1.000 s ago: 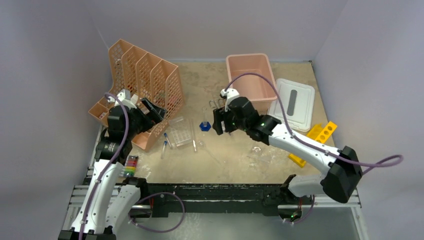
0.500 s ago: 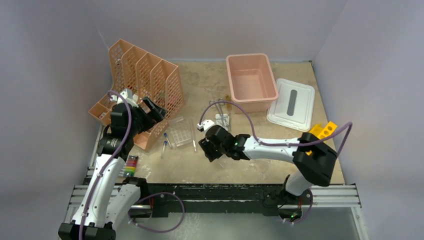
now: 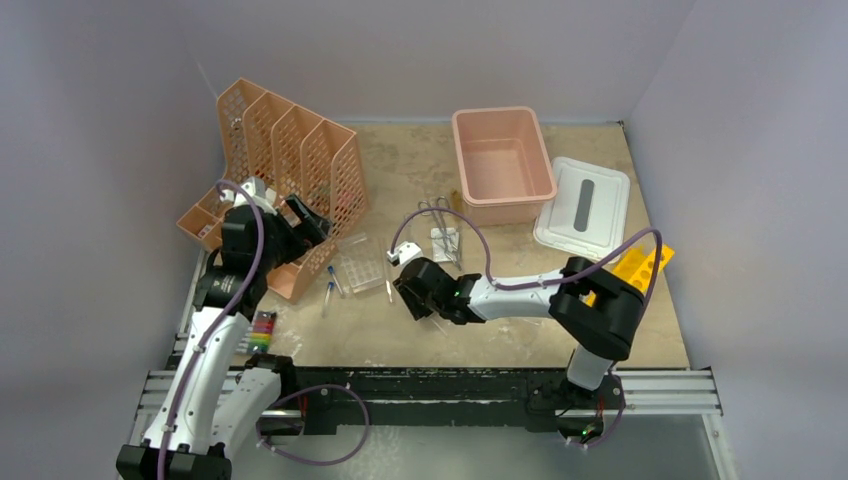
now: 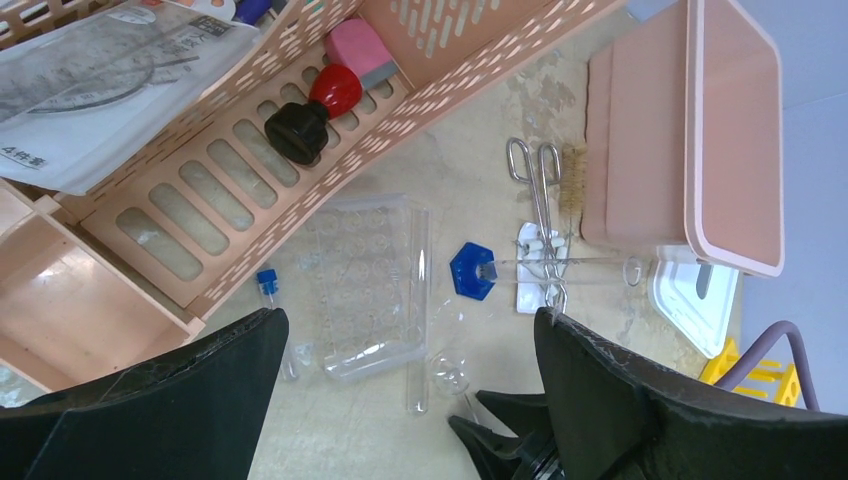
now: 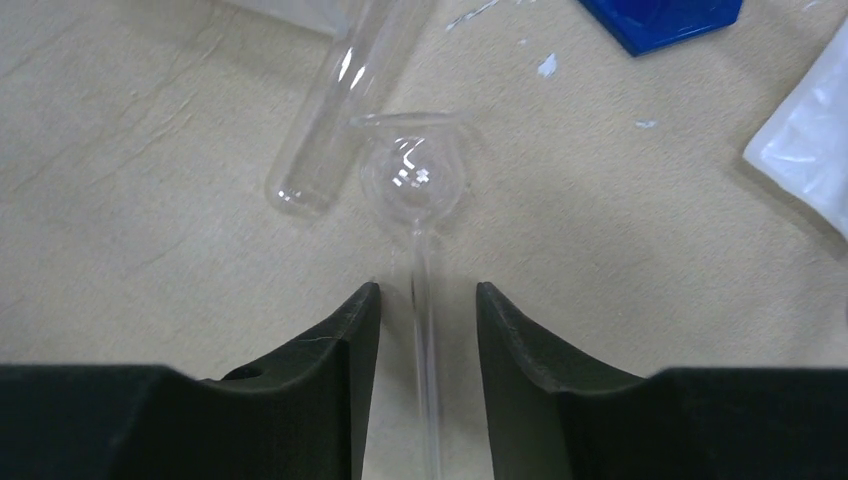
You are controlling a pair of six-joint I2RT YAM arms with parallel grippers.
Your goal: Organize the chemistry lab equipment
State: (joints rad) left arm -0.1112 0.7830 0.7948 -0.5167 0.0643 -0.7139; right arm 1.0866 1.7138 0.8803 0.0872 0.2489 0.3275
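The right tool (image 5: pixel 427 292) sits low on the counter (image 5: pixel 150 200), its fingers half spread and straddling the stem of the bulbed glass rod (image 5: pixel 412 180) without touching it. The stem runs lengthwise between the fingers. Its bulb lies just ahead of them, near the blue base (image 5: pixel 660 15) on the robot's side. The left tool (image 4: pixel 408 330), spread wide, hangs well apart.

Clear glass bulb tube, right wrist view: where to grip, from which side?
Pinch the clear glass bulb tube on its thin straight stem, from above, across its width. It lies flat on the tan table, and the round bulb would likely slip. The right gripper straddles that stem.
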